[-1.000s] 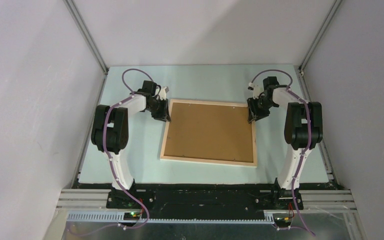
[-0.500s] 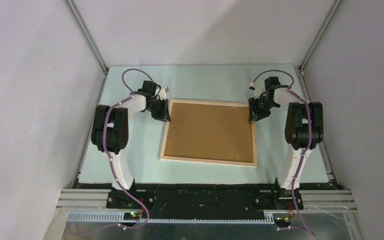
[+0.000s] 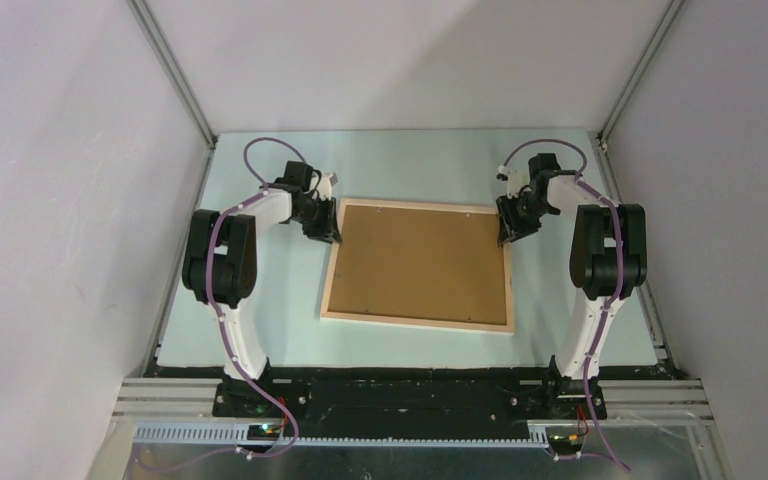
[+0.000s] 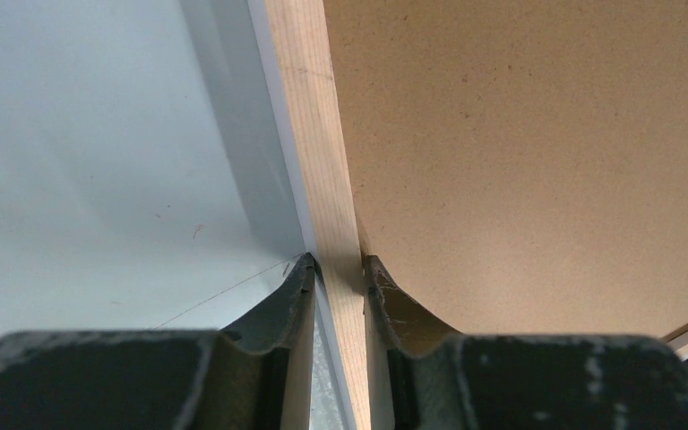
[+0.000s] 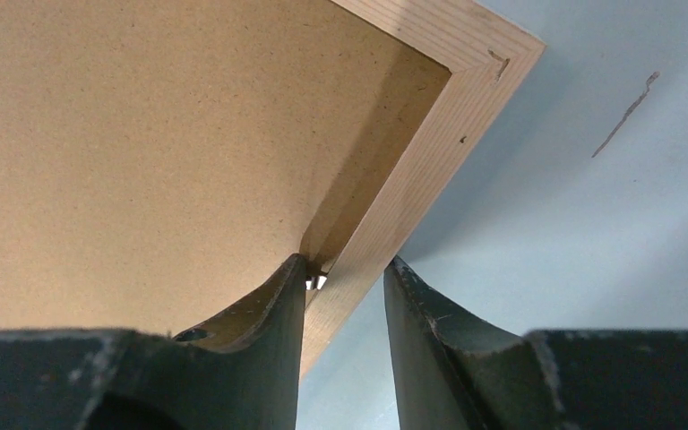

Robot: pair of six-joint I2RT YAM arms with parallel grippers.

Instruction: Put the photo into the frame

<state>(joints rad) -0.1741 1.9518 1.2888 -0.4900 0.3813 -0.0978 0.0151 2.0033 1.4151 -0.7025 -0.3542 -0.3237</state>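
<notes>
The pale-wood frame [image 3: 415, 322] lies flat in the middle of the table with a brown backing board [image 3: 418, 262] filling it. The photo is hidden. My left gripper [image 3: 326, 235] is at the frame's far left corner. In the left wrist view it [image 4: 339, 262] is shut on the left rail [image 4: 309, 107], one finger outside and one on the board [image 4: 520, 161]. My right gripper [image 3: 507, 232] is at the far right corner. In the right wrist view it [image 5: 345, 264] is open and straddles the right rail [image 5: 452, 125], which crosses it at an angle. A gap shows beside the outer finger.
The pale green table top [image 3: 260, 300] ends at grey enclosure walls on the left, right and back. Both arm bases stand at the near edge. A small metal tab [image 5: 315, 281] shows inside the frame by my right inner finger.
My right wrist has stayed at the frame's far right corner. The left arm and the frame have not visibly moved.
</notes>
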